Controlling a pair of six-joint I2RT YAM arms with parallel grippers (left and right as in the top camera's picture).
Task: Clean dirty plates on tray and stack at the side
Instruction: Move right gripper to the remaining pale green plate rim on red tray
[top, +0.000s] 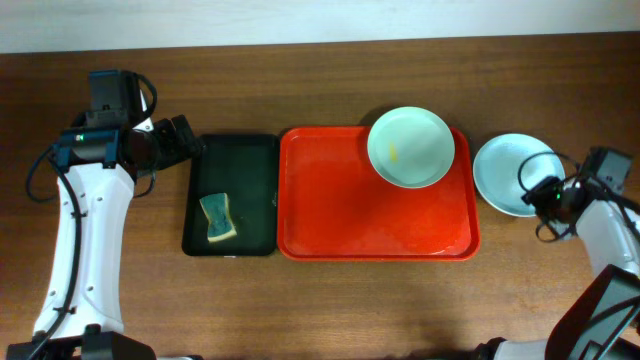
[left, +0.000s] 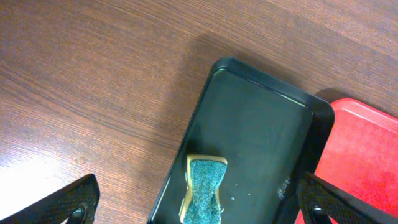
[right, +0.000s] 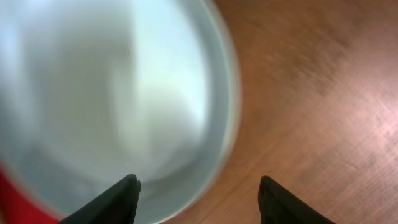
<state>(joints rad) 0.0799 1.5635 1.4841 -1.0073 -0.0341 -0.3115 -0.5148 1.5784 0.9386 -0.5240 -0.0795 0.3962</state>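
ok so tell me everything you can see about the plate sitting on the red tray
The round shallow pale mint-green plate looks like smooth plastic or glazed ware, with a raised rim around a flat well. It sits face up in the far right corner of the large rectangular red plastic tray, its far edge reaching over the tray's rim. A small yellow smear marks the well left of centre; the rest looks clean. Nothing lies on it, and only the tray touches it.
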